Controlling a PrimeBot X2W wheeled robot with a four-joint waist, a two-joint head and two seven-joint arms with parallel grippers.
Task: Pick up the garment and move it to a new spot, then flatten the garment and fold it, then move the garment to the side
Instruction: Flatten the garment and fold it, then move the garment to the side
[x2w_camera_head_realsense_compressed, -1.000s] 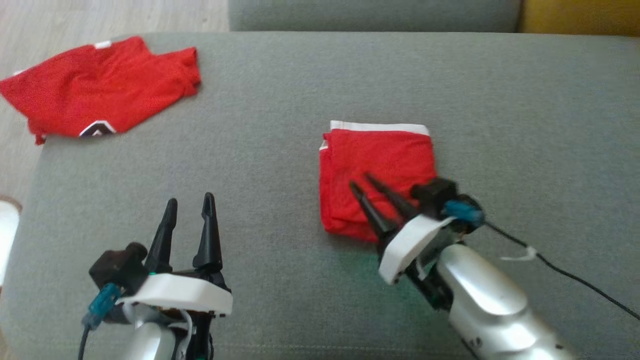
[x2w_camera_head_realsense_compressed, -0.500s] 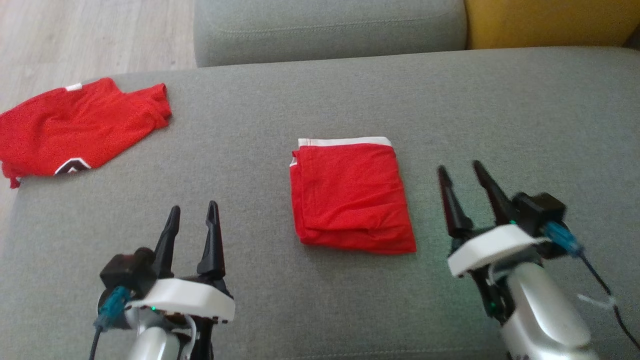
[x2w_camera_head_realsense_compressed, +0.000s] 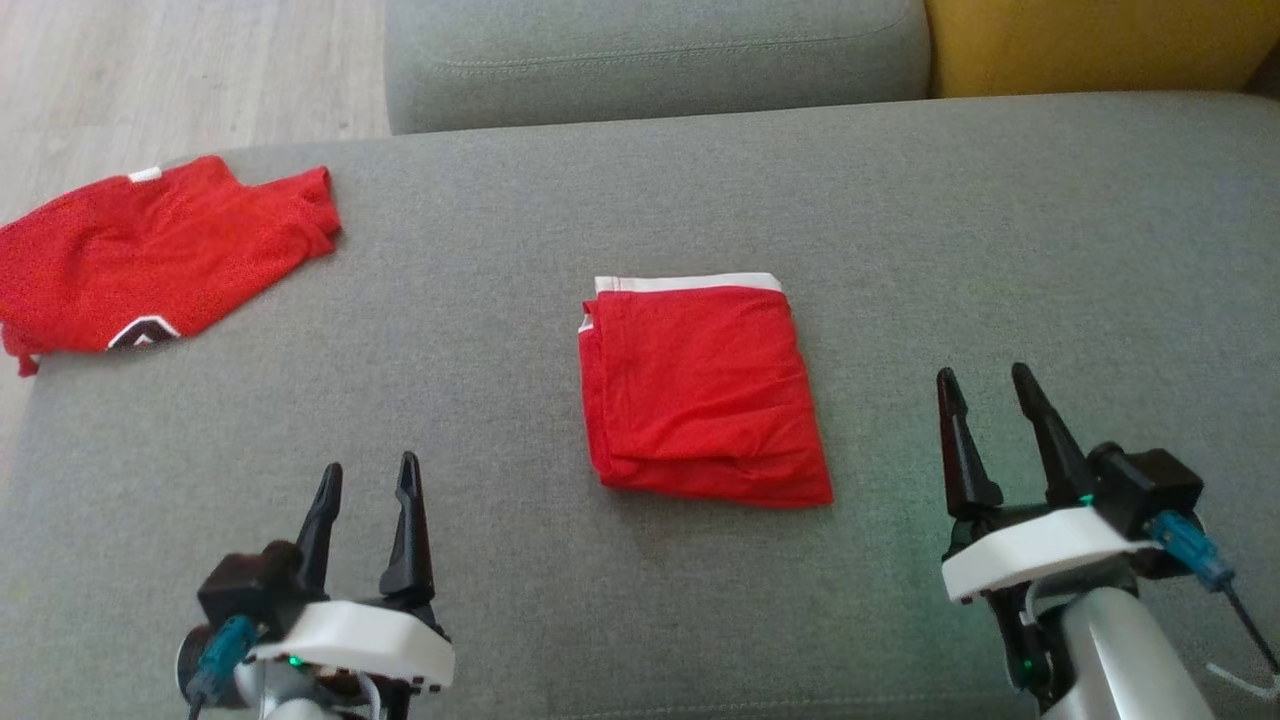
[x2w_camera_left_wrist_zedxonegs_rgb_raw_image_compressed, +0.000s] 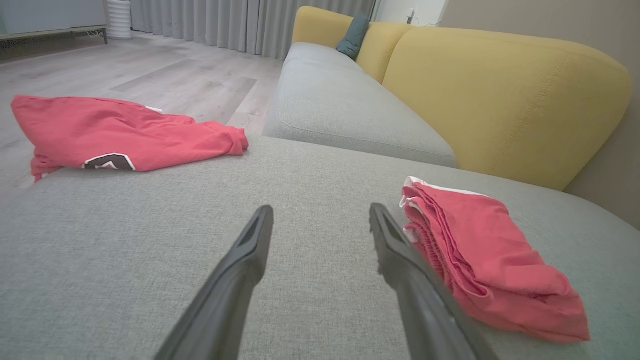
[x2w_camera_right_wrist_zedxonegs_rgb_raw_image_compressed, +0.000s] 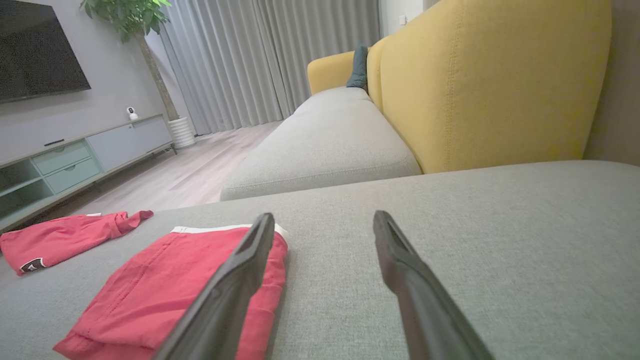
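While folded, garment sits ctr sofa.

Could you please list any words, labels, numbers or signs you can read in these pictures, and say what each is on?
No readable text anywhere.
Dark emblem on the unfolded red garment: a shape, no letters legible.
White tag at its edge: too small to read.

Crumpled red mesh jersey: left part cut off by the head view's left edge.
Dark emblem on its hem: too small to read.
Folded red cloth garment with white band: under layers hidden; near end cut off by the right wrist view's bottom edge.
Thin black cable: runs off the right edge.
Small white object on long grey cabinet: too small to identify.
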